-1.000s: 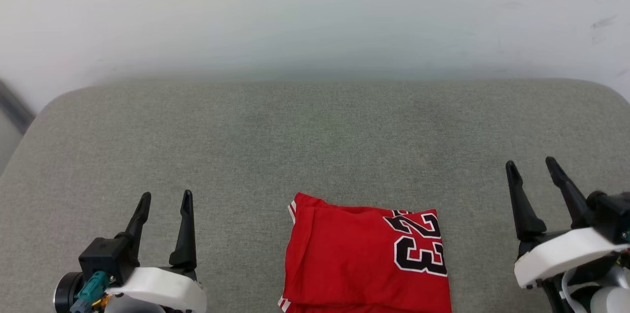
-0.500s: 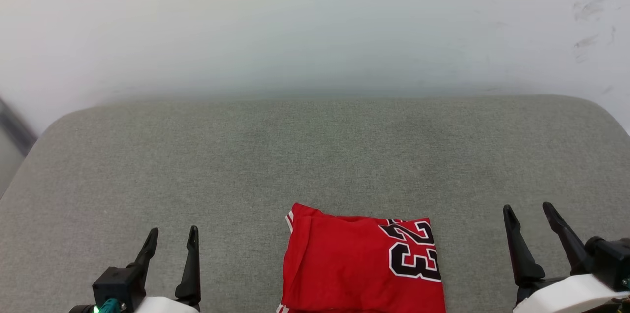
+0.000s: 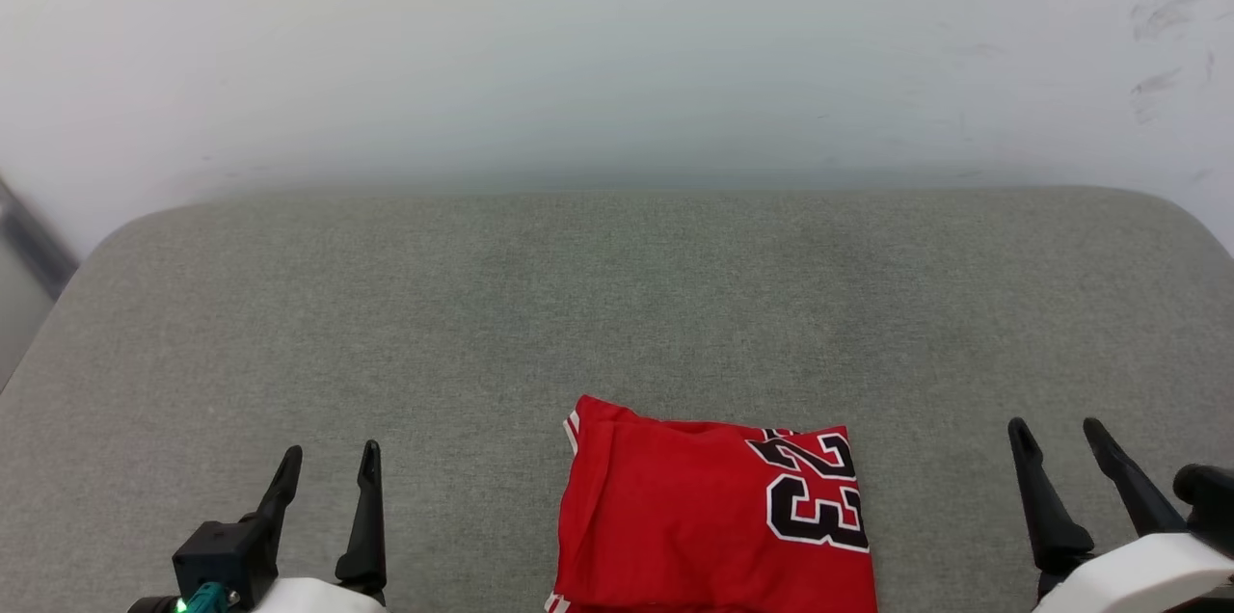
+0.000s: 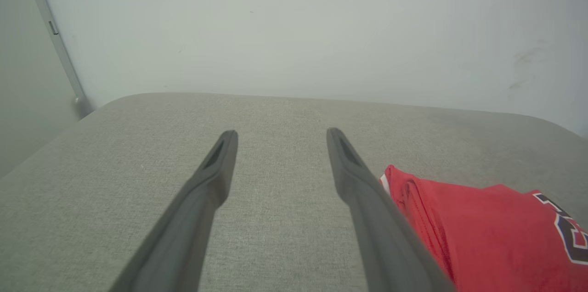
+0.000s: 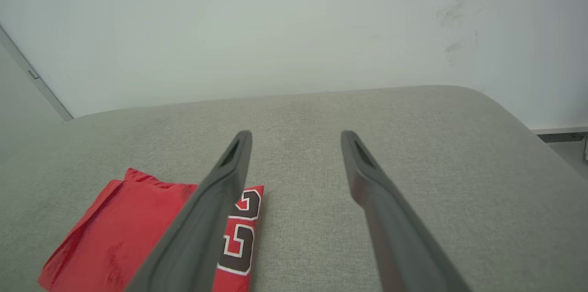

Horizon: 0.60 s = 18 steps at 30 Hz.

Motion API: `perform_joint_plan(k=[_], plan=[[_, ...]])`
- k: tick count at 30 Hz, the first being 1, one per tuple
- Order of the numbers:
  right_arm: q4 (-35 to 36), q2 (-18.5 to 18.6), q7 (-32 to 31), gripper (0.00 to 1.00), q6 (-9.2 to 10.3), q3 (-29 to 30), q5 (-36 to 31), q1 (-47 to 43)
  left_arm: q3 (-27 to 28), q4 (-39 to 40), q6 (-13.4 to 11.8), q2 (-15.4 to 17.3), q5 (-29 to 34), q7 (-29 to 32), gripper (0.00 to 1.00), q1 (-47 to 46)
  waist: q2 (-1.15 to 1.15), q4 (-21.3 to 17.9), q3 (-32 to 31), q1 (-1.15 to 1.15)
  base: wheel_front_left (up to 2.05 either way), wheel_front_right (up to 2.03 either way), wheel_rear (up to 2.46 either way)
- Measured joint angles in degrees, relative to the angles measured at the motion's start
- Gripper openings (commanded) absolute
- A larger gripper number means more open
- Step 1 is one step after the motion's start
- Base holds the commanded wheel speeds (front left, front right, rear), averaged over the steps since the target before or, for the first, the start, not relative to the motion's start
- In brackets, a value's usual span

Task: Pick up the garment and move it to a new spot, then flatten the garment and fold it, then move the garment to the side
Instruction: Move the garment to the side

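The folded red jersey [image 3: 709,517] lies flat on the grey fabric cushion [image 3: 617,305], at its near edge, between my 2 grippers and touching neither. Its black, white-outlined number 23 [image 3: 815,493] faces up on the side toward my right. My left gripper [image 3: 331,449] hovers above the cushion, off to the jersey's left, its 2 fingers spread apart with just air between them. My right gripper [image 3: 1054,424] is spread the same way, gripping nothing, off to the jersey's right. Bare cushion separates each gripper from the jersey. Behind the cushion rises a pale wall [image 3: 617,44] with dark scuff marks [image 3: 1166,15] at the upper right. A dark strip [image 3: 29,237] slants down at the far left.
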<state>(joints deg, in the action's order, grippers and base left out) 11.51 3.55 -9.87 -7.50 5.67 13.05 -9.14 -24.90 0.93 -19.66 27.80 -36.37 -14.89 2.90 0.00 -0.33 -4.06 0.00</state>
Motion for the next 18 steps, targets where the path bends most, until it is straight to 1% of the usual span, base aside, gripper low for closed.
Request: perform_joint_plan(k=[2,4,8,11,15,18], plan=[[-1.13,0.07,-2.34,1.0,0.0,1.58,2.35,0.29,0.47,-0.02,0.1,-0.21,0.18,0.0,1.0,-0.04,0.0,0.22,0.3,0.0,0.0,0.0,0.0],[-3.15,0.44,-5.32,1.0,-0.01,4.15,6.09,1.12,0.99,-0.07,0.43,-0.53,0.4,-0.01,1.0,-0.36,0.0,0.58,0.56,0.0,0.0,0.0,0.0],[-9.66,3.46,-13.07,1.0,0.0,10.71,12.29,2.07,0.94,0.23,1.04,-1.76,1.25,-0.01,1.0,-1.48,0.0,2.19,1.09,0.0,0.0,0.0,0.0],[-14.24,4.94,-18.68,1.0,0.0,13.39,16.49,2.4,1.09,0.53,1.6,-2.61,1.98,-0.03,1.0,-2.6,0.0,3.86,1.69,0.0,0.0,0.0,0.0],[-19.04,4.64,-25.49,1.0,0.0,14.45,22.08,4.01,1.3,0.65,2.38,-3.49,2.76,-0.03,1.0,-3.19,0.0,5.66,2.97,0.0,0.0,0.0,0.0],[-22.15,2.54,-29.31,1.0,0.0,14.17,26.65,6.05,1.77,0.78,3.07,-3.9,3.22,-0.04,1.0,-3.94,0.0,6.55,4.53,0.0,0.0,0.0,0.0]])
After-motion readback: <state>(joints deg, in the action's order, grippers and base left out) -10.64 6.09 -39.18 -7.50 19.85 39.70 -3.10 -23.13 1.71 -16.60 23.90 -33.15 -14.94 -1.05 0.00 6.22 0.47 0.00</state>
